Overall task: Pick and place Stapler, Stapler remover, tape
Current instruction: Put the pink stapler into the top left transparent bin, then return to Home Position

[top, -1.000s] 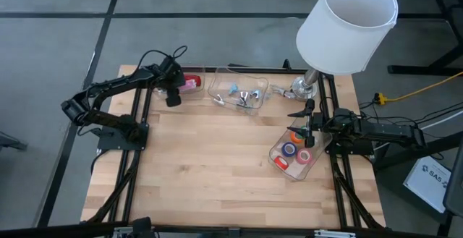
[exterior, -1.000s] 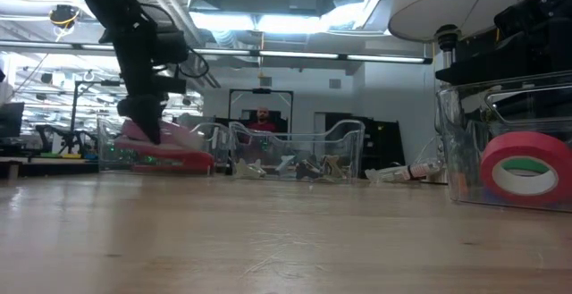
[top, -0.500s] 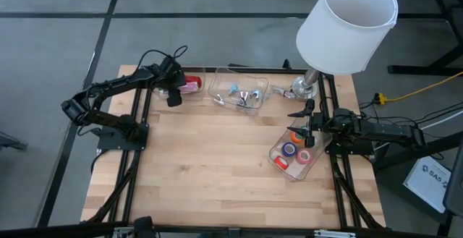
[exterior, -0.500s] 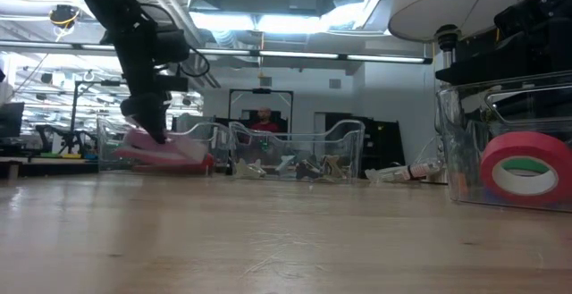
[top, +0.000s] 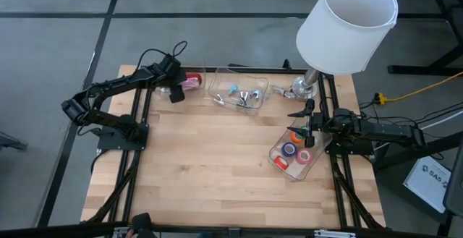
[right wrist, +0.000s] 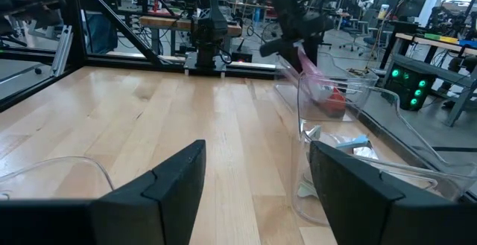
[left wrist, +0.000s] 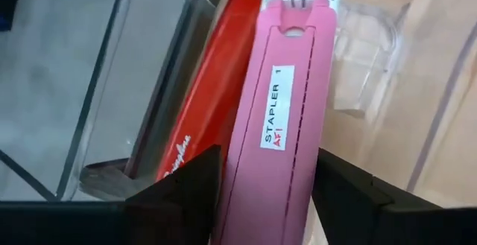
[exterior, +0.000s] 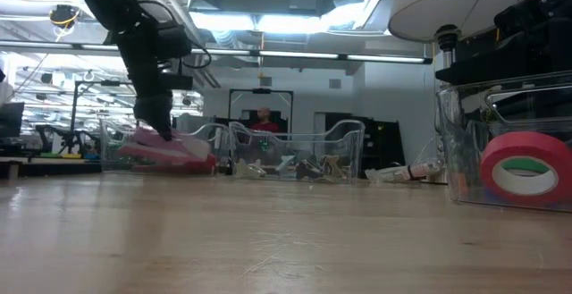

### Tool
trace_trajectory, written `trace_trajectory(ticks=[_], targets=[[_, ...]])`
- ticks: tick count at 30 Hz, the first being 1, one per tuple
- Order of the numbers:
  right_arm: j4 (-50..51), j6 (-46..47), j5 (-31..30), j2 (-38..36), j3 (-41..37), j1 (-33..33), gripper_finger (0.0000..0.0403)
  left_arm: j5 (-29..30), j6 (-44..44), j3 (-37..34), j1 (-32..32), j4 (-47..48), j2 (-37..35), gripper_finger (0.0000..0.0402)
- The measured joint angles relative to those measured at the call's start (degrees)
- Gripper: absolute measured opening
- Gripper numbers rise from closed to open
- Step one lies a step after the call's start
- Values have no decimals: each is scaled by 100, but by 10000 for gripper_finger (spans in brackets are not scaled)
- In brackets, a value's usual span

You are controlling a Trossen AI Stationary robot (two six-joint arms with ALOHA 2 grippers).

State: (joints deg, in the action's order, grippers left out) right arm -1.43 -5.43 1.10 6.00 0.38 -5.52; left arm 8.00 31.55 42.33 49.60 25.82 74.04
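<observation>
In the low view the nearest thing is a clear bin (exterior: 505, 142) at the right of the frame with a red roll of tape (exterior: 525, 170) standing inside it; from above, this bin (top: 275, 160) at the right-centre of the worktop (top: 210, 173) holds several coloured rolls of tape (top: 296, 150), so the tape part of the task looks done. The right gripper (top: 309, 128) hangs just over that bin, its fingers spread apart and empty, apparently waiting. Farther back, at the upper middle of the high view, a second clear bin (top: 238, 91) holds small silvery claw-shaped pieces, likely the staple removers, already sorted. Farthest, at the upper left, the left gripper (top: 174, 93) is lowered into a third clear bin (left wrist: 373, 59), its fingers (left wrist: 186, 189) opening on either side of a pink stapler (left wrist: 279, 126) that lies beside a red stapler (left wrist: 205, 118) there. The pink one carries a white label reading "STAPLER 1"; the red one bears white script I cannot read. By my judgement the stapler placement is in its final step, with only the release left to finish.
</observation>
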Motion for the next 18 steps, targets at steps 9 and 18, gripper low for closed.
trace_trajectory(ticks=[9,18], targets=[[0,0,0,-2,2,0,239,21,-308,0,0,-87,0,227],[2,-2,0,0,2,0,239,-57,-1039,0,-84,-258,0,229]])
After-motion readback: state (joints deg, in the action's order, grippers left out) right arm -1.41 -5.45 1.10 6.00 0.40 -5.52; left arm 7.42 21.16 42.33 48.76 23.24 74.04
